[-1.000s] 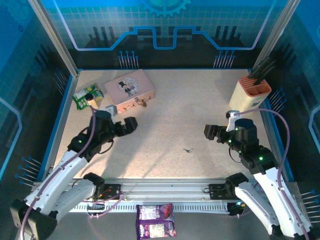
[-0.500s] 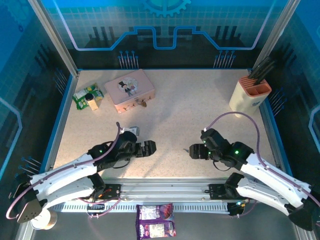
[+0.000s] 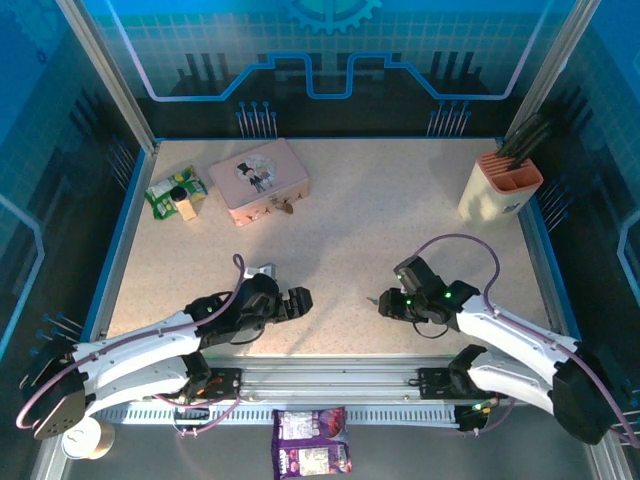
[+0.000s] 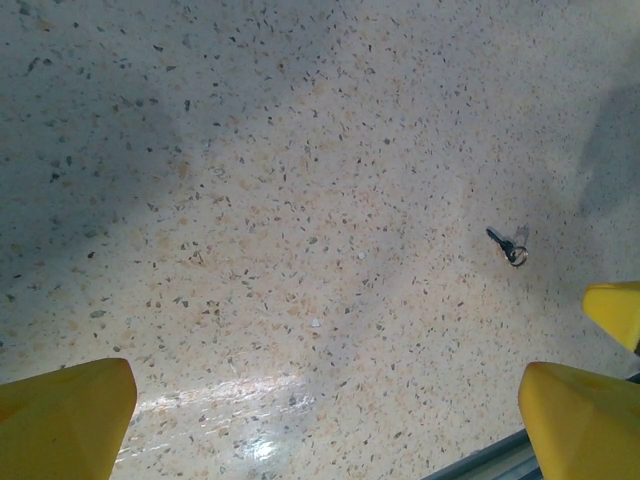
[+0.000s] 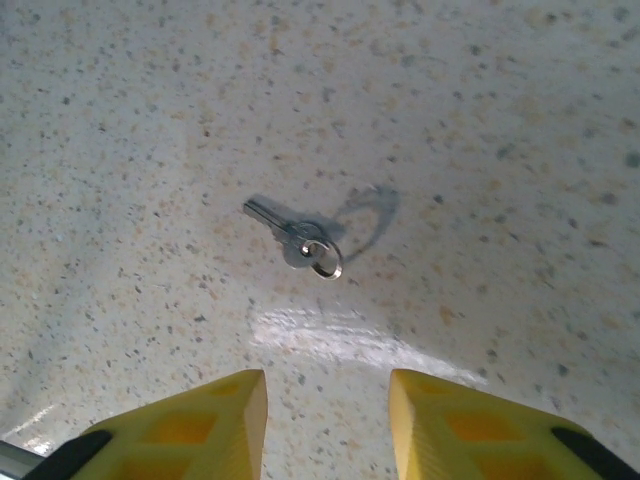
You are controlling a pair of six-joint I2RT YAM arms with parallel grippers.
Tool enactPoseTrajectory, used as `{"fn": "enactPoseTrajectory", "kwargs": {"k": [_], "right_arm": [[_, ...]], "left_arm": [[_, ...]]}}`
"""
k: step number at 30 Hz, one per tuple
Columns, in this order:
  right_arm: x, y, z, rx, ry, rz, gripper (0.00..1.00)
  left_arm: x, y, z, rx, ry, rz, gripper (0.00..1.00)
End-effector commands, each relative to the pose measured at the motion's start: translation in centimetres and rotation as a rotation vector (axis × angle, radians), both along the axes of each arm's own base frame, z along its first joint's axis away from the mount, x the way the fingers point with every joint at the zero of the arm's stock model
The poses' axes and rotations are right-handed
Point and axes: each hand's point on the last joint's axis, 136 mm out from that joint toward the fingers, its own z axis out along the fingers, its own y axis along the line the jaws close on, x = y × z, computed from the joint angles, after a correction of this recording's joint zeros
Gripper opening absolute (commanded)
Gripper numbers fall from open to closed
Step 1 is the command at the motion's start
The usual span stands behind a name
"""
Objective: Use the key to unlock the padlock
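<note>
On the speckled bench [image 3: 340, 200], near its front edge: the small thin silver-grey metal key [image 5: 295, 240] lies flat just ahead of the right tool [image 5: 328, 400], yellow fingers [image 5: 215, 415] spread. The key's long axis runs diagonal to that gap, blade up-left, ring end nearest the fingers. The left tool [image 4: 320, 420], spread wide, is farther off. The tiny brass-gold padlock [image 3: 283, 208] sits well apart, just beside the pink rectangular tin [image 3: 258, 175]. Looks like the right arm's pick; probably needs wrist yaw first.

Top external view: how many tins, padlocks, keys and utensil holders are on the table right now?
pink tin: 1
padlock: 1
key: 1
utensil holder: 1
Total: 4
</note>
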Motion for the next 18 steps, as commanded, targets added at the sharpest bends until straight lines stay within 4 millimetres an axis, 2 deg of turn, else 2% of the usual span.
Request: {"fn": "enactPoseTrajectory", "kwargs": {"k": [1,8,18], "right_arm": [[0.9,1.5,0.1,0.069,-0.009,0.023,0.35],[1.6,1.3,-1.5,0.022,0.012,0.019,0.26],[2.5,0.4,-2.6,-0.065,0.011,0.023,0.24]], "left_arm": [[0.0,0.4,-0.3,-0.010,-0.008,0.035,0.99],[0.1,0.5,-0.4,-0.003,-0.008,0.040,0.99],[0.0,0.5,-0.6,0.013,0.007,0.034,0.99]]}}
